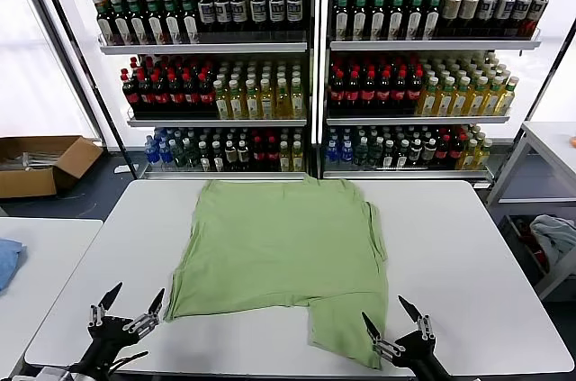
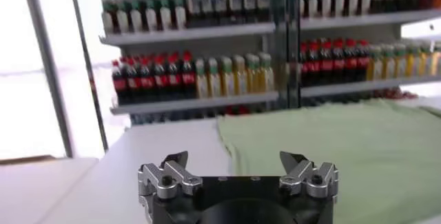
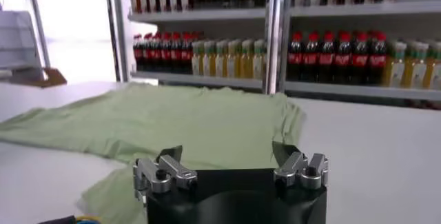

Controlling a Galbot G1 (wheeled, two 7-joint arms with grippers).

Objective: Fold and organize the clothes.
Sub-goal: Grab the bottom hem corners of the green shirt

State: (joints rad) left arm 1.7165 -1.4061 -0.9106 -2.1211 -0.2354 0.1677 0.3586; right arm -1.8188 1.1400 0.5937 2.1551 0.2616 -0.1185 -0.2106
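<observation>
Green shirt (image 1: 283, 259) lay spread on the white table (image 1: 468, 255); left gripper (image 1: 128, 305) and right gripper (image 1: 393, 322) hovered at its near edge, fingers apart, holding nothing

Blue cloth (image 1: 7, 262) cut by the frame edge, bottle labels (image 1: 270, 84) unreadable (too small), shirt (image 1: 288, 259) collar unseen

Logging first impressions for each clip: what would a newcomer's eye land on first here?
Most likely the light green shirt, spread out on the white table with one part hanging toward the near edge. Behind it, shelves of bottles fill the back wall. At the near edge the left gripper and right gripper sit open on either side of the shirt, touching nothing.
</observation>
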